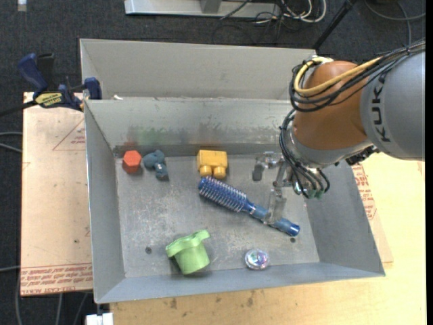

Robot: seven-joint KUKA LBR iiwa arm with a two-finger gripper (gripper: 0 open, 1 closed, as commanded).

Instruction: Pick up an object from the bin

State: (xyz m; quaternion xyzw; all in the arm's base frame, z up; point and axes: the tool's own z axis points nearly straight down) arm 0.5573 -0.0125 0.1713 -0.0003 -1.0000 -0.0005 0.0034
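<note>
Clock readings are taken from my claw, with 12 at the far wall of the bin.

- My claw [272, 212] is low over the bin [155, 212] floor, right of centre, its tip at the handle of the blue hairbrush [238, 203]. I cannot tell whether the claw is released or clenched, or whether it has the handle at all.
- The brush lies flat and slantwise. Its bristle head is between 9 and 10 and its handle end is at 4, just beside me.
- A small shiny round thing [257, 258] sits near at 6 to 7, apart from the brush.
- A green plastic cylinder with a flange [189, 252] is on its side at 8, farther out.
- A yellow block [212, 162] is between 10 and 11, near the far wall.
- A blue-grey piece [157, 164] and a red hexagonal block [132, 161] are farthest, about 10, well apart from me.

Risks, as I judge them:
- My hold would be on the handle and well off the brush's middle, so the head could sag, swing or slip free on the lift.
- The handle is thin and flat on the metal. If I close too high I miss it, and if I close too low I scrape the floor.
- The right wall slopes in at 3, close to my wrist and cables, so drifting that way could mean contact.
</note>
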